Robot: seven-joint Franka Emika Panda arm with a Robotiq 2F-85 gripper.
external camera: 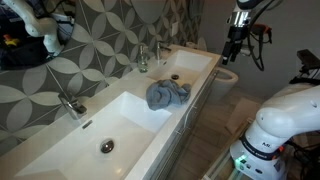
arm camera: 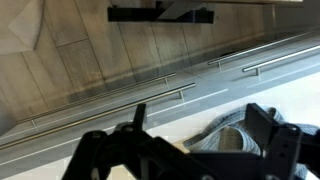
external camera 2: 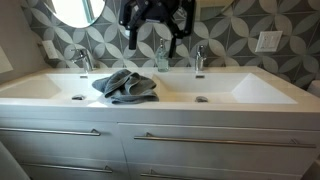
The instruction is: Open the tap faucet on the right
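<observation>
Tap [external camera 2: 198, 57]: rigid chrome, likely slick. Thin top lever probably moves lightly; press near its tip. Gripper [external camera 2: 153, 43] spread wide, empty.

Soft, even indoor light, moderate brightness. Long glossy white double-basin countertop [external camera 2: 230, 88] is brightest surface in both exterior views, near washed out [external camera: 60, 150]. Round wall mirror [external camera 2: 78, 10] glares white. Crumpled grey cloth [external camera 2: 126, 86] throws faint soft shadow. Low resolution, fine detail mushy. Wrist view dimmer: my black gripper [arm camera: 195, 130] underexposed, blurred silhouette. Grey drawer fronts with bar handles [arm camera: 200, 80] look sharper.
</observation>
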